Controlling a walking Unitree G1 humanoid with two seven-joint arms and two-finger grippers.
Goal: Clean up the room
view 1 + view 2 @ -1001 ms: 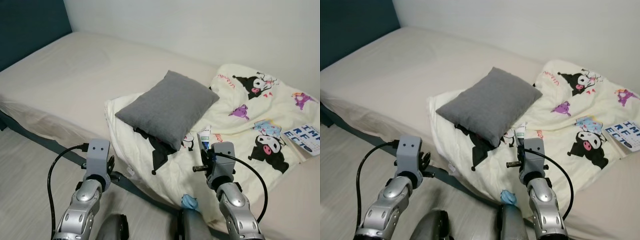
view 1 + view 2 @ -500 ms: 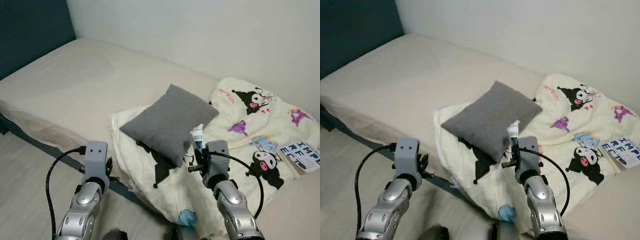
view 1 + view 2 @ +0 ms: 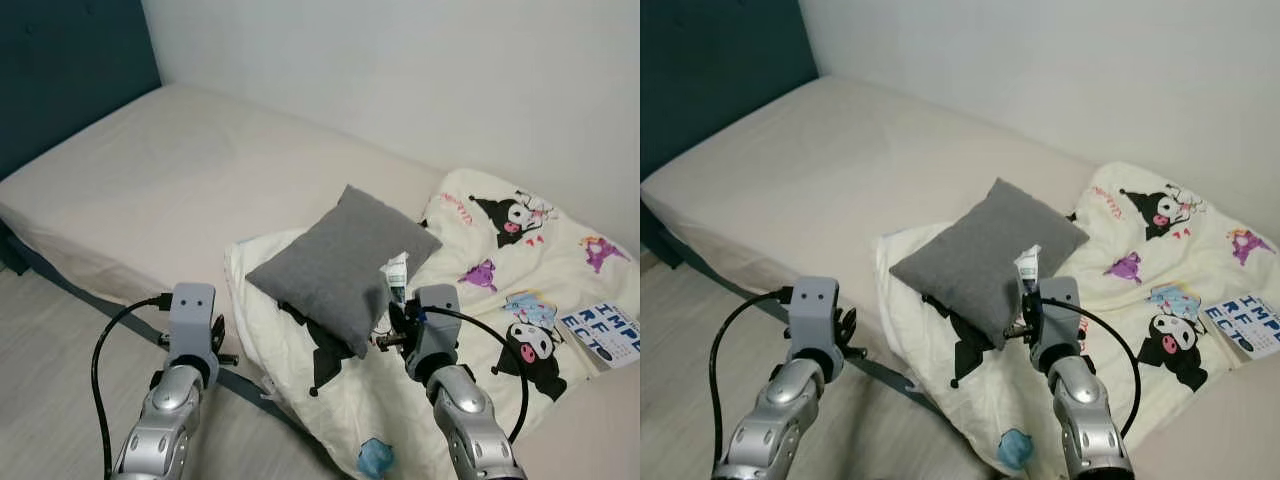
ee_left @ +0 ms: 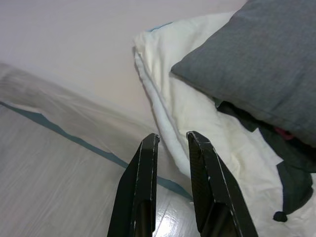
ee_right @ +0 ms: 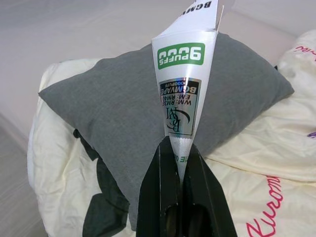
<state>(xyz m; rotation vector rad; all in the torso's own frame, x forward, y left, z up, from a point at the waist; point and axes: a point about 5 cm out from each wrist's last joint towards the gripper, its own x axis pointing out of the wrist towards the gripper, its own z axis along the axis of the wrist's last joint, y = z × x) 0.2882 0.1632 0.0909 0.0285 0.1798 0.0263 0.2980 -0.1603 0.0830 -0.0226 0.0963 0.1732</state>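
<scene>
My right gripper [image 5: 178,153] is shut on a white vape wrapper [image 5: 184,84] with green print, held upright above the bedding; the wrapper [image 3: 396,272] sticks up from the gripper in the head view. Behind it lies a grey pillow [image 3: 340,260] on a cream cartoon-print blanket [image 3: 500,290]. My left gripper [image 4: 170,140] hangs near the bed's edge, its fingers narrowly apart with nothing between them, over the blanket's folded corner [image 4: 153,94]. A crumpled blue thing [image 3: 374,458] lies at the blanket's near edge.
The bed [image 3: 150,170] has a bare beige mattress and a dark teal headboard [image 3: 60,70] at the left. A printed booklet [image 3: 605,333] lies on the blanket at the far right. Pale wood floor [image 3: 50,380] runs along the bed's near side.
The camera has risen and pulled back, so the whole scene sits lower and further off. My right gripper has lifted the wrapper up in front of the pillow.
</scene>
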